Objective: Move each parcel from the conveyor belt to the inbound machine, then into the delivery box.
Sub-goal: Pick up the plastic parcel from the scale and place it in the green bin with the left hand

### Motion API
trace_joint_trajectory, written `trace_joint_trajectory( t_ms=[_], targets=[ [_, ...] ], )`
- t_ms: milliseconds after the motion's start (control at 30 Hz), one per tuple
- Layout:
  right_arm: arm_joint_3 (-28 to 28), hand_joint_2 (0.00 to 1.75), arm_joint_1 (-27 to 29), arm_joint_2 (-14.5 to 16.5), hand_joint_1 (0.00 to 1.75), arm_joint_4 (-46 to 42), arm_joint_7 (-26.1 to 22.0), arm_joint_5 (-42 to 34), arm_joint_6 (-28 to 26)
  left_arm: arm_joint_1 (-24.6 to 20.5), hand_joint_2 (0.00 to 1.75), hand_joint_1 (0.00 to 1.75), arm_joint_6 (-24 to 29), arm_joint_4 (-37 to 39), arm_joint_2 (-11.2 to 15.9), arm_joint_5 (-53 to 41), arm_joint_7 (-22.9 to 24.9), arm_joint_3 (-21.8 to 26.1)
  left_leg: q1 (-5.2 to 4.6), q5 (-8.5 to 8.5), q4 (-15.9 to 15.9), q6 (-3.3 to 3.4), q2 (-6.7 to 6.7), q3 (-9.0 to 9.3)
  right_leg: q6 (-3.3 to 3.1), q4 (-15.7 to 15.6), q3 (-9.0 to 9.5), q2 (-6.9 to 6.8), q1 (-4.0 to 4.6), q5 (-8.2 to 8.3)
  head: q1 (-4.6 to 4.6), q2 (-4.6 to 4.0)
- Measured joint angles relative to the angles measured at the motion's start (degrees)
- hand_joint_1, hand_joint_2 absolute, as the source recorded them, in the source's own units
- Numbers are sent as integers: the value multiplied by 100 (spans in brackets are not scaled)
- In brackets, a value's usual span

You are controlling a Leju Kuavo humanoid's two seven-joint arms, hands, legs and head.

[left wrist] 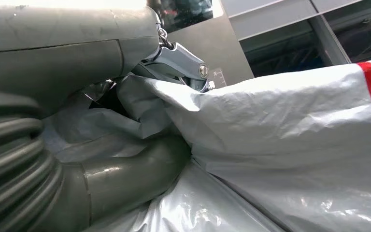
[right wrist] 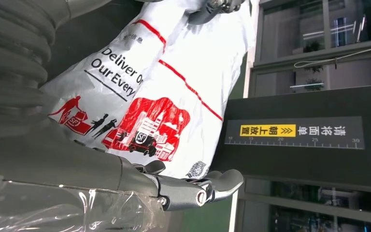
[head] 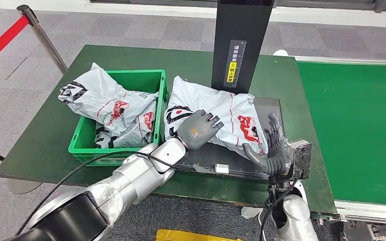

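A grey-white parcel (head: 216, 113) with red print lies on the dark platform (head: 269, 108) of the inbound machine, below its black column (head: 241, 40). My left hand (head: 198, 130) rests on the parcel's near left part. Up close, a fold of the parcel (left wrist: 294, 121) sits between the thumb (left wrist: 125, 179) and a finger above it, so the hand grips it. My right hand (head: 274, 148) stands upright at the parcel's near right edge with fingers spread, holding nothing. In the right wrist view the parcel (right wrist: 174, 82) lies just past an extended finger (right wrist: 198, 191).
A green crate (head: 130, 75) holding several similar parcels (head: 105, 100) stands left of the machine on the dark green table (head: 45, 135). The bright green conveyor belt (head: 357, 125) runs along the right. A stanchion (head: 40, 30) with red tape stands at the far left.
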Motion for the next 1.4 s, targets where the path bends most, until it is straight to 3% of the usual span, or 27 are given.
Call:
trace_joint_trajectory(
  t_ms=[433,733,1033,1400],
  targets=[
    [-5,175,-143,-84,0,450,-149,-69,-14,-642,175,175,-319,-71,479,0,629,-1254,1,1,0,-1,1,0,0,2,-2,2,1,0,0,0],
    [-24,175,-114,-214,0,599,-261,-180,-160,-915,175,175,-385,-167,874,0,1028,-1838,1,1,0,-2,2,0,-1,2,-5,4,1,0,1,0],
    [-26,175,-45,-286,0,611,-268,-191,-228,-1156,175,175,-633,-356,1260,0,1233,-2183,1,2,0,-3,5,-1,-1,4,-7,7,1,0,1,0],
    [-72,175,95,-379,0,637,-272,-264,-302,-1505,175,175,-787,-601,1831,0,1057,-2237,3,4,0,-6,6,-1,-1,6,-9,8,2,0,1,0]
  ],
)
